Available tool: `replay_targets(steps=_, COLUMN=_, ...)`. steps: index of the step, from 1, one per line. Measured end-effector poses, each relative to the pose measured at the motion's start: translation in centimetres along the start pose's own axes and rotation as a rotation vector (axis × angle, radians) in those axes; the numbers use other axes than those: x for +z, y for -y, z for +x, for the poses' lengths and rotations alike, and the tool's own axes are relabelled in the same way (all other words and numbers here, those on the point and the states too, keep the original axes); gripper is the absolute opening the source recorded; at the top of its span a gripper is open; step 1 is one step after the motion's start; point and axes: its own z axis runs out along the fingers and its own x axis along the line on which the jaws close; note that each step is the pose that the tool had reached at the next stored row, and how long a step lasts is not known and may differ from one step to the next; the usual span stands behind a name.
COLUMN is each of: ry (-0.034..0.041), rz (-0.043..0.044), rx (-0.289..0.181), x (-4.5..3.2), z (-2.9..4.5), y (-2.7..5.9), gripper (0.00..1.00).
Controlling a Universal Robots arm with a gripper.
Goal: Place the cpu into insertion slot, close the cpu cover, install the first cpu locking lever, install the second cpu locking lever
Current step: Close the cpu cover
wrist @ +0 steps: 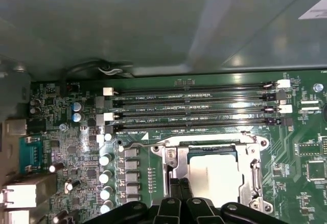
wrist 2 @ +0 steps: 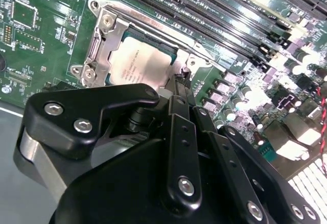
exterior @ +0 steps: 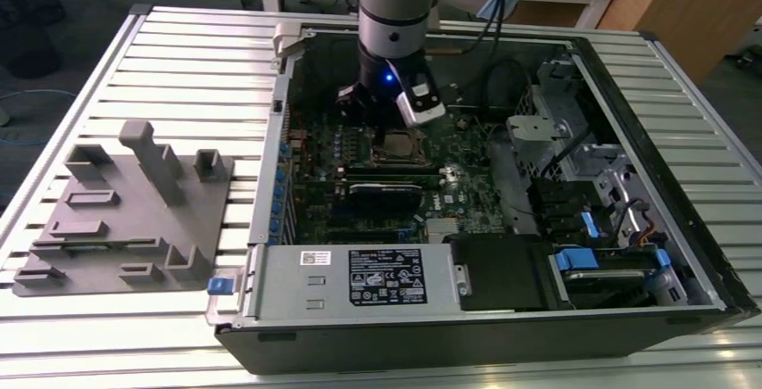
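Second wrist view: your clenched black gripper (wrist 2: 181,85) meets the silvery square-framed cpu cover (wrist 2: 100,50), probably pinning it over the grey square cpu (wrist 2: 138,63).

Here's the arm (exterior: 393,5): a smooth silver-grey tube with a dark band at the wrist, a small blue light (exterior: 390,77) glowing, and black cables (exterior: 488,23) trailing off behind. A white camera block (exterior: 423,103) hangs beside it. The tool (wrist 2: 180,83) is matte black, all rounded link bars pinned with bright silver screws (wrist 2: 83,126).
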Motion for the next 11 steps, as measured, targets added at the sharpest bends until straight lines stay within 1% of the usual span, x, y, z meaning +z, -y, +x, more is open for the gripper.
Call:
replay_targets(steps=3, ry=0.0, rz=0.0, rx=0.0, x=-0.42, z=0.0, y=-0.02, gripper=0.1)
replay_targets(steps=8, ry=0.0001, rz=-0.0002, rx=0.0, x=-0.45, z=-0.02, y=-0.03, gripper=0.1)
replay_targets(steps=9, ry=-0.0001, rz=0.0001, rx=0.0, x=-0.45, z=-0.1, y=-0.03, gripper=0.1)
replay_targets(steps=11, ry=-0.0001, rz=0.0001, rx=0.0, x=-0.44, z=-0.51, y=-0.06, gripper=0.1)
